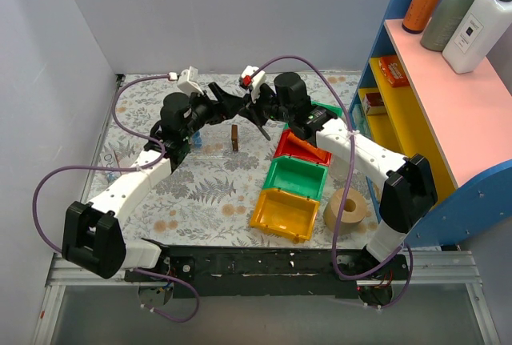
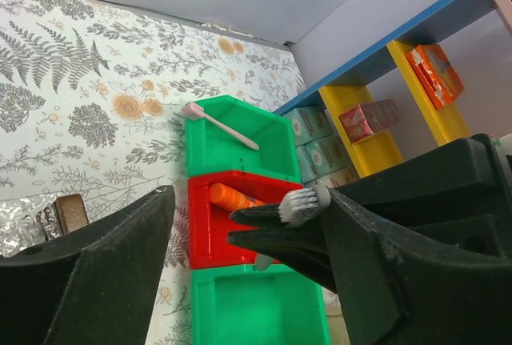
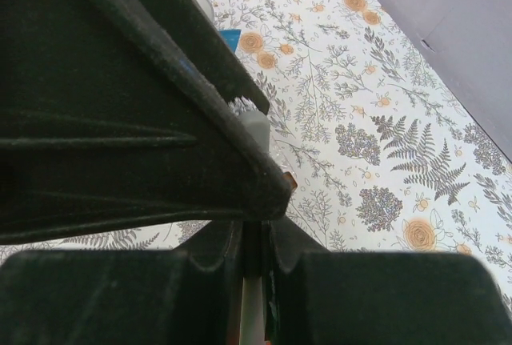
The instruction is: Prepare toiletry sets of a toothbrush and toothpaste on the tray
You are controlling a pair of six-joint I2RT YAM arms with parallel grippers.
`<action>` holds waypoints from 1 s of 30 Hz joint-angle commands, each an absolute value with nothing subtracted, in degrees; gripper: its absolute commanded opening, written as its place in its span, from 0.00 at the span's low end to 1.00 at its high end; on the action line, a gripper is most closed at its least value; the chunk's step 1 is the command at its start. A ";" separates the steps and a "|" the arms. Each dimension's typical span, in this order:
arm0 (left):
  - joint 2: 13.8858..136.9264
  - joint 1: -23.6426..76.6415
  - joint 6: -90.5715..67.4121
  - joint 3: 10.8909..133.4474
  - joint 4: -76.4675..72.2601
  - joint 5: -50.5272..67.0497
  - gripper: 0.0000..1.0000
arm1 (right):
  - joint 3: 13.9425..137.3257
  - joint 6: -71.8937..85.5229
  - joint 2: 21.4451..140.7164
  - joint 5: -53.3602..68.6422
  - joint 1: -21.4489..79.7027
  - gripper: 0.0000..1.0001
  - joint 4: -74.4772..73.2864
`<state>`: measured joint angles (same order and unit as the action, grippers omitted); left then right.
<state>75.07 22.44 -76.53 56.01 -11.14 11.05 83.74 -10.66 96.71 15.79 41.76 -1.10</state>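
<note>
Grey bristles up: the right gripper [image 2: 240, 226] pinches the toothbrush [image 2: 302, 205] above the tray [image 1: 234, 137], the left gripper [image 2: 252, 193] gaping wide around its head. Toothpaste [image 3: 230, 38] peeks blue near the tray; we judge no set finished.

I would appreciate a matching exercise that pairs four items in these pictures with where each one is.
1 pink plastic toothbrush
2 orange tube
3 grey-bristled toothbrush
4 beige cardboard roll

A in the red plastic bin
B held in the right gripper
C on the table beside the yellow plastic bin
D in the green plastic bin beyond the red one

Pairs: 1-D, 2-A, 3-B, 4-C
</note>
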 commanded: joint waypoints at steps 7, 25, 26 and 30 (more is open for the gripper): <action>75.32 24.43 -76.03 58.97 -11.34 8.71 0.61 | 82.36 -10.81 94.13 16.61 42.01 0.01 2.90; 74.27 25.75 -76.29 56.43 -14.50 7.29 0.10 | 82.44 -10.28 95.80 17.40 42.36 0.01 2.55; 74.27 25.75 -76.29 56.43 -14.50 7.29 0.07 | 82.53 -10.28 95.89 17.40 42.36 0.01 2.29; 74.44 25.84 -76.03 56.43 -14.50 7.56 0.00 | 82.18 -10.28 95.45 16.35 42.36 0.01 2.28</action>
<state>76.18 25.67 -76.25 56.90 -14.20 7.51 81.95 -10.68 96.73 16.47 41.93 -0.05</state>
